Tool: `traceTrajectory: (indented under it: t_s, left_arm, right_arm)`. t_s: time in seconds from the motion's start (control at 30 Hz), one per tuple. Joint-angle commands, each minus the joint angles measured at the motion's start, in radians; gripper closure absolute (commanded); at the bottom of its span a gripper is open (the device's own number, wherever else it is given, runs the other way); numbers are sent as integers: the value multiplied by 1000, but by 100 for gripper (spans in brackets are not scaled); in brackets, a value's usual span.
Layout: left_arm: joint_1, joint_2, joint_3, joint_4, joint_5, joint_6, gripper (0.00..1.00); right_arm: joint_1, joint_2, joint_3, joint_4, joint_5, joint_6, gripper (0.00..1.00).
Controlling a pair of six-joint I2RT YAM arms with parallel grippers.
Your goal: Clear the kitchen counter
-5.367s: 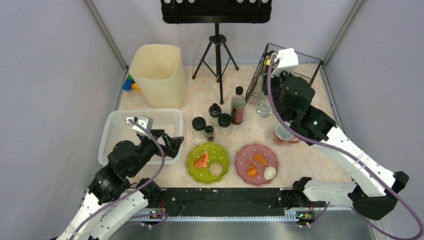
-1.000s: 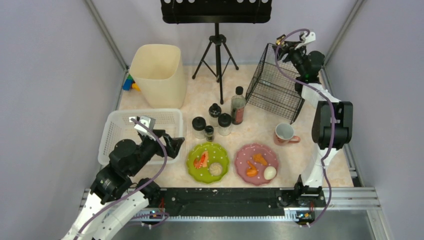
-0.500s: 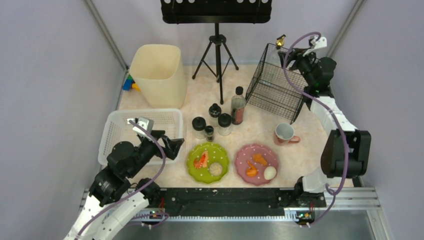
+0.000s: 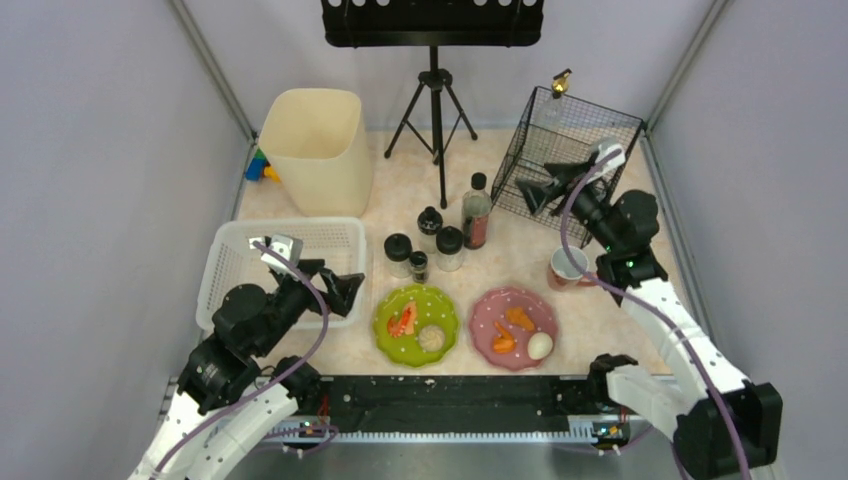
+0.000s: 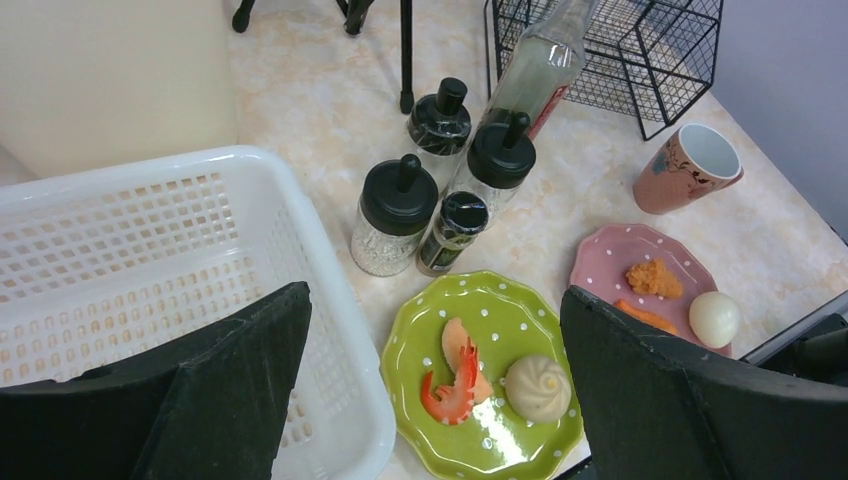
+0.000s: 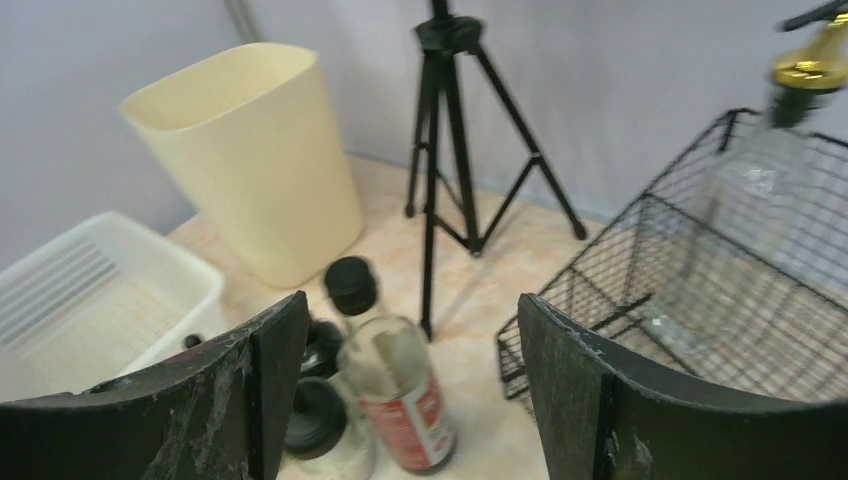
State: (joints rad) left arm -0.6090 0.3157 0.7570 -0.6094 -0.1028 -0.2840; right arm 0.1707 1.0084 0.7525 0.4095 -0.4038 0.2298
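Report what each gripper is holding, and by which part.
Nothing is held. The left gripper and the right gripper are both open, with nothing between their jaws.

Entry one, left arm (image 4: 245, 330): rises from the near-left base, forearm slanting inward, with the left gripper (image 4: 347, 291) just left of the green plate (image 4: 416, 325), jaws spread wide and nothing between them. Entry two, right arm (image 4: 665, 310): elbow folded low at the near right, forearm reaching away and inward. Its right gripper (image 4: 527, 193) is well beyond the green plate and to its right, pointing left, jaws wide apart and empty.
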Motion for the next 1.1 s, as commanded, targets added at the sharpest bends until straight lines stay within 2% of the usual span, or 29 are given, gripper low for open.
traceTrajectory:
  t_s: [0.0,0.1,0.23,0.43,0.7,0.9,1.07]
  left_arm:
    - [5,-4,-8,29,-22,0,1]
    - [5,-5,-7,31,-18,1,1]
    - [6,-5,-8,31,-18,3,1]
    - [6,-5,-8,30,-16,5,1]
    - [6,6,-9,31,-6,9,1]
    - [7,16,-8,29,3,9,1]
    - [5,18,-9,30,5,11,1]
  right_arm:
    - [115,-90,-73,-43,68,-40,20]
    - [163,-117,-122,-27,104,-26,13]
    - [226,-101,-167,12,157,-41,13]
    - [308,9,-188,149,242,-48,13]
    - [407,198,-134,288,361,-124,13]
    - [418,332,-82,403,440,-152,14]
    - [420,394,-27,436,470,-177,16]
